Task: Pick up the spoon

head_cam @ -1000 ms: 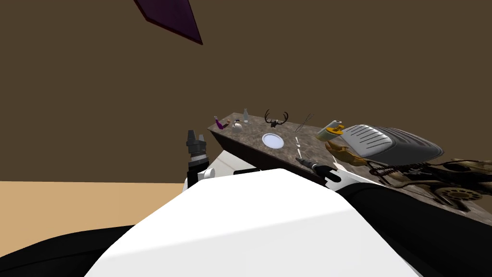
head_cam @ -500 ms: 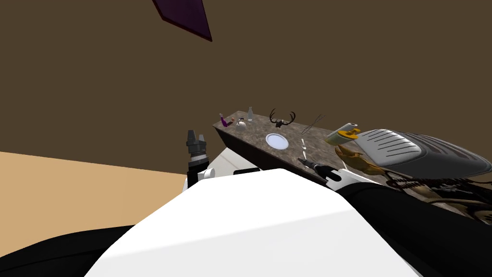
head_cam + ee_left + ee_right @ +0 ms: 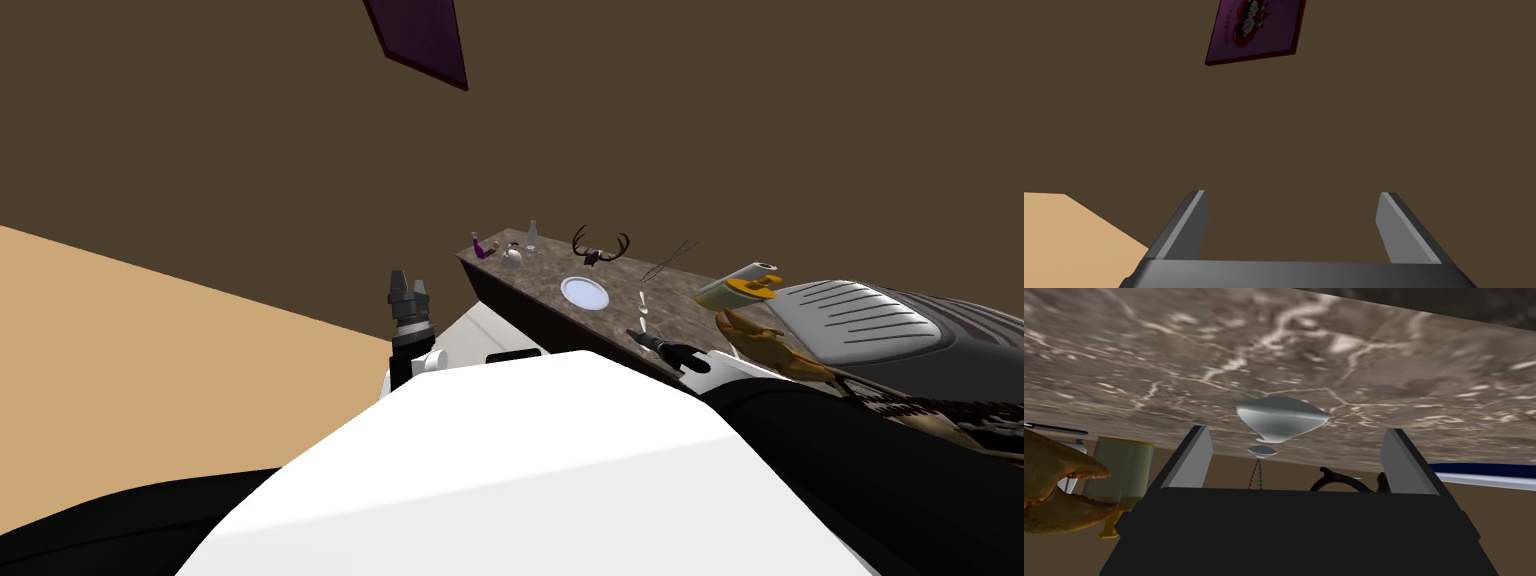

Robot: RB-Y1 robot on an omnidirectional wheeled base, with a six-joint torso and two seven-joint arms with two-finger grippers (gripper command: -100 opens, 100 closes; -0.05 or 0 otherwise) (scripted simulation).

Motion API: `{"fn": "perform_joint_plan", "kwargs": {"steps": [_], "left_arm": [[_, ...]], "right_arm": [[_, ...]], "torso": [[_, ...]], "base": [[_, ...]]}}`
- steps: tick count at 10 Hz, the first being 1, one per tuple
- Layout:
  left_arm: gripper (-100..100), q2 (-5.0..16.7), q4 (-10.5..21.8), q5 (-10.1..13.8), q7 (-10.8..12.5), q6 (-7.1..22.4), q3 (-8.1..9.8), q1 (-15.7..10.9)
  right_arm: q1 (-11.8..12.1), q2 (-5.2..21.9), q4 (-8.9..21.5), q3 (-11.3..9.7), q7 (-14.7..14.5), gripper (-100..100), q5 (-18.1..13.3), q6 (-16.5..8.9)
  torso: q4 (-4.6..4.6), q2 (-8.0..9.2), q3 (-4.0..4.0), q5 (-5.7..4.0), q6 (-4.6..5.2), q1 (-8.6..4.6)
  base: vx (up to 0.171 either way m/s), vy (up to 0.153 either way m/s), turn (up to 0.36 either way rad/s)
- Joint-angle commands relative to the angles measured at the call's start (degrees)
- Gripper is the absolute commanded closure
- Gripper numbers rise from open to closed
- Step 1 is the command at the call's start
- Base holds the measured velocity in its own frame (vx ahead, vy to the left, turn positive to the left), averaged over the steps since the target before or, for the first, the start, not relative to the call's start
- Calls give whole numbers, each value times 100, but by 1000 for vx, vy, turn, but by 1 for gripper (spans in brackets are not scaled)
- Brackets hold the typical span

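Note:
A small silver spoon lies on the marbled brown countertop, to the right of a white plate. My right gripper hovers at the counter's near edge, just short of the spoon. In the right wrist view the spoon lies end-on straight ahead of the open right gripper, between the lines of its fingers and apart from them. My left gripper is held up to the left of the counter, and the left gripper stands open with nothing in it.
Dark antlers, a purple bottle, a clear bottle and a small pot stand along the counter's far side. A greenish jar with a yellow rim, a crab and a large grey ribbed object crowd the right.
My whole head view has swung, so the counter sits further right and more tan floor shows at the left. The right gripper stays just short of the spoon.

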State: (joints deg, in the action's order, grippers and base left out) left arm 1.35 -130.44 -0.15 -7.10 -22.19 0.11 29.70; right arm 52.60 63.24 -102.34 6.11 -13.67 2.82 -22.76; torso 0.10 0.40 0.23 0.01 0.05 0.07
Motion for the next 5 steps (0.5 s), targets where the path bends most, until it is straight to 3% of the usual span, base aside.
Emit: {"fn": "perform_joint_plan", "kwargs": {"steps": [1,2,3,5], "left_arm": [[0,0,0,0,0,0,0,0],[0,0,0,0,0,0,0,0],[0,0,0,0,0,0,1,2],[0,0,0,0,0,0,1,2]], "right_arm": [[-116,15,237,-34,45,-100,92,20],[-71,23,161,-19,27,-100,67,22],[-77,26,180,-21,34,100,75,30],[-76,26,182,-15,35,100,74,25]], "torso": [[0,0,0,0,0,0],[-1,-4,-2,1,2,2],[-3,-16,-8,0,5,-2],[-8,-31,-18,-6,0,-5]], "base": [[-76,30,176],[-30,11,27],[-6,2,-7],[0,0,0]]}}
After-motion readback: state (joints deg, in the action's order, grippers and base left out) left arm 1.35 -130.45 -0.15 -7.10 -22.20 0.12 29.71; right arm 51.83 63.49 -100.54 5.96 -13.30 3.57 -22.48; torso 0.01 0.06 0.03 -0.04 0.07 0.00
